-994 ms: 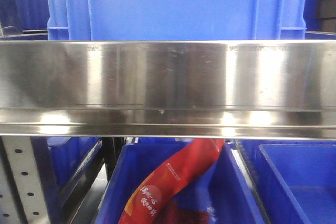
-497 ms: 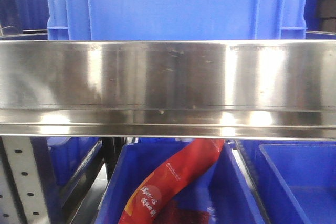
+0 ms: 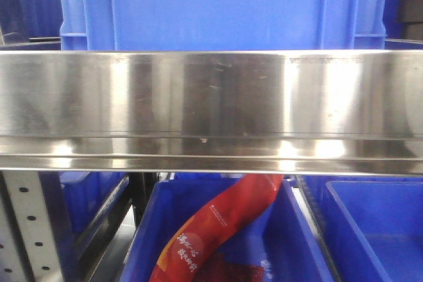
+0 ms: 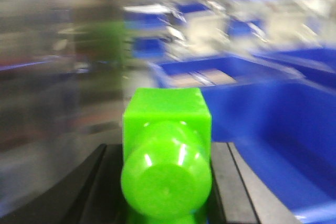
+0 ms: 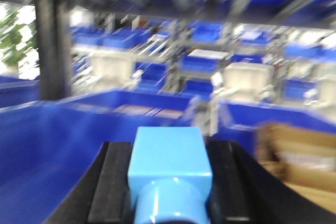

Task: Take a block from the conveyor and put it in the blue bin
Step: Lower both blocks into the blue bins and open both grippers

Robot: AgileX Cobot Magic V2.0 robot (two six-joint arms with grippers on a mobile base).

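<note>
I am gripping the green block (image 4: 167, 116) in my left tool (image 4: 166, 182) at the lower middle of the frame, my right tool (image 5: 169, 192) is gripping a light blue block (image 5: 168, 153), and I am planning to release each one only low and fully past the wall of the blue bin (image 4: 252, 106) at the right.

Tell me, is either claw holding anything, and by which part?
Both. The left gripper clamps a bright green knobbed plastic block by its opposite sides; the right gripper clamps a light blue knobbed plastic block likewise.
</note>
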